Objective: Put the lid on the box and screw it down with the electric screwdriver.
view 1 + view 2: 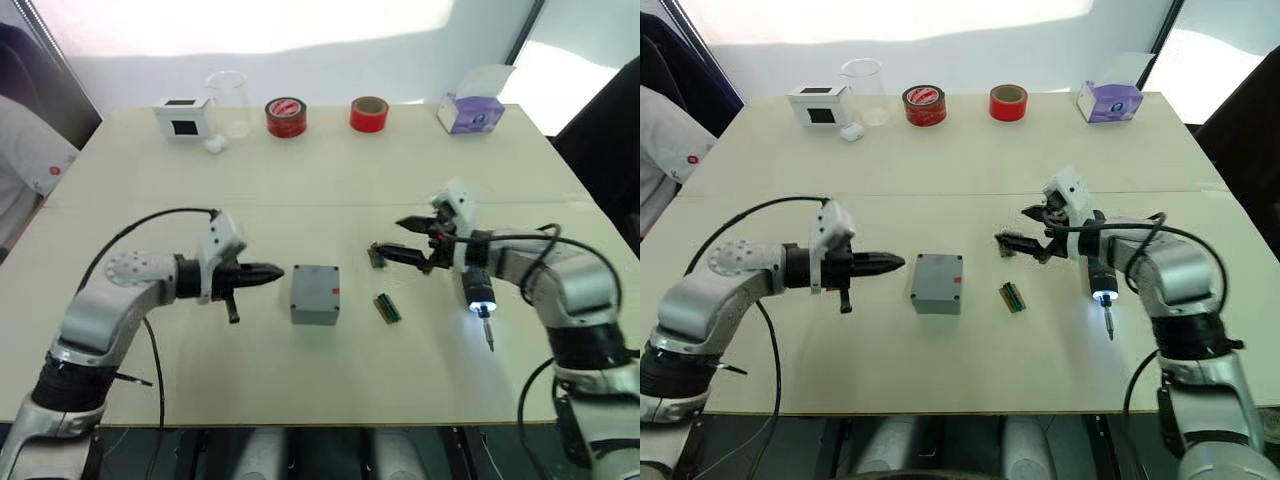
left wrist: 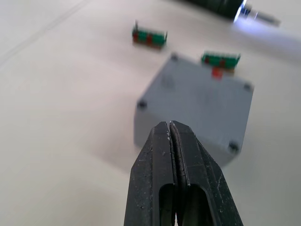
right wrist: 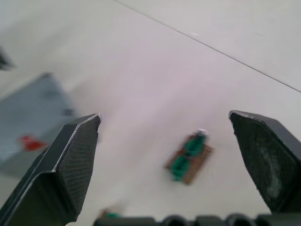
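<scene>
Tabletop: electric screwdriver (image 1: pixel 480 298) points toward robot; left gripper (image 1: pixel 272 272) clenched, right gripper (image 1: pixel 392 240) spread.

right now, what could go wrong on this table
1. The left gripper is shut and points at the side of the box, which sits loose on the table. A nudge could slide it toward the green board beside it.
2. The right gripper is open just above a second small board and could knock it.
3. The electric screwdriver is lit, its bit pointing at the table's near edge.
</scene>
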You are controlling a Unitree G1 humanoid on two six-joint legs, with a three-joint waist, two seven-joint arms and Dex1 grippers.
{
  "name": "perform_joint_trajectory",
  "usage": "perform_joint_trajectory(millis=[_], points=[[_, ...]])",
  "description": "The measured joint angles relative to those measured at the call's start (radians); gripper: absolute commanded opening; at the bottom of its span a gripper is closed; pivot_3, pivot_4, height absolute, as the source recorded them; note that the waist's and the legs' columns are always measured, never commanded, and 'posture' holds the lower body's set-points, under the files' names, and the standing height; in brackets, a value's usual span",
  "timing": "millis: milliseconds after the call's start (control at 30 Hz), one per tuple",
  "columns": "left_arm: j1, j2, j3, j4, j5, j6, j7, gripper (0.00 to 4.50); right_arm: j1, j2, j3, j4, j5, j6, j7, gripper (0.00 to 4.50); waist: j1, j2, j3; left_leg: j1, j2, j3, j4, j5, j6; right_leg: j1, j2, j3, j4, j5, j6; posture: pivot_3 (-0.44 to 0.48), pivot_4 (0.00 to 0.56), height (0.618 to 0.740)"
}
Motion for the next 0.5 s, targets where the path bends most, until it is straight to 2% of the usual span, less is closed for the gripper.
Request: perform_joint_trajectory(millis=[100, 233, 500], points=[[-0.003, -0.004, -0.003, -0.003, -0.015, 0.014, 0.008, 0.00, 0.000, 0.036, 0.033, 0.076, -0.050, -0.075, -0.001, 3.50, -0.002, 0.000, 0.000, 0.000, 0.000, 0.001, 0.000, 0.000, 0.000, 0.000, 0.000, 0.001, 0.000, 0.000, 0.000, 0.000, 0.150, 0.740], [0.004, -0.003, -0.003, -0.015, -0.029, 0.031, 0.021, 0.00, -0.020, 0.064, 0.039, 0.143, -0.089, -0.134, 0.000, 1.94, -0.003, 0.000, 0.000, 0.000, 0.000, 0.001, 0.000, 0.000, 0.000, 0.000, 0.000, 0.001, 0.000, 0.000, 0.000, 0.000, 0.150, 0.740], [0.022, 0.001, -0.004, -0.052, -0.048, 0.051, 0.053, 0.00, -0.045, 0.089, 0.042, 0.194, -0.129, -0.182, 0.002, 1.94, 0.000, 0.000, 0.000, 0.000, 0.000, 0.001, 0.000, 0.000, 0.000, 0.000, 0.000, 0.001, 0.000, 0.000, 0.000, 0.000, 0.150, 0.740]])
